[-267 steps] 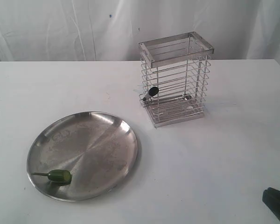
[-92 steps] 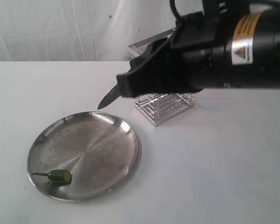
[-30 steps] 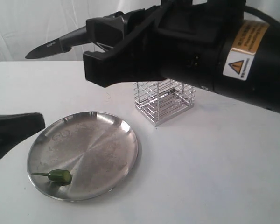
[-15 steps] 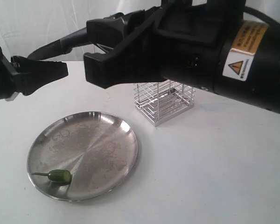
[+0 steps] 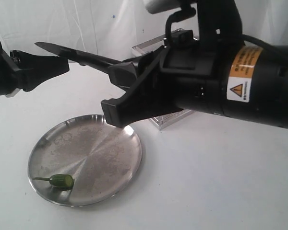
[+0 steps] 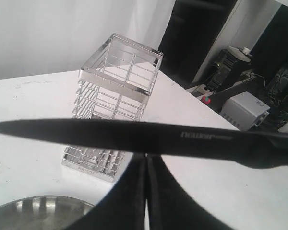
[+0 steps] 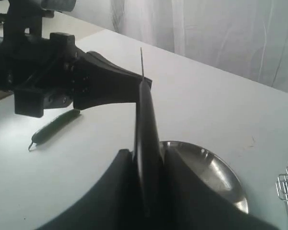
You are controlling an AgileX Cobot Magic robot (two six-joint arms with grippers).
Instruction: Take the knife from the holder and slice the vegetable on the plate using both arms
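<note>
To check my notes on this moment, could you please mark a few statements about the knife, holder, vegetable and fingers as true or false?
1. The knife sits in the holder. False: the right fingers hold it in the air, outside the holder.
2. The vegetable lies whole on the plate. True.
3. The left fingers are shut. True.
4. The holder lies tipped on its side. False: it stands upright on the table.
</note>
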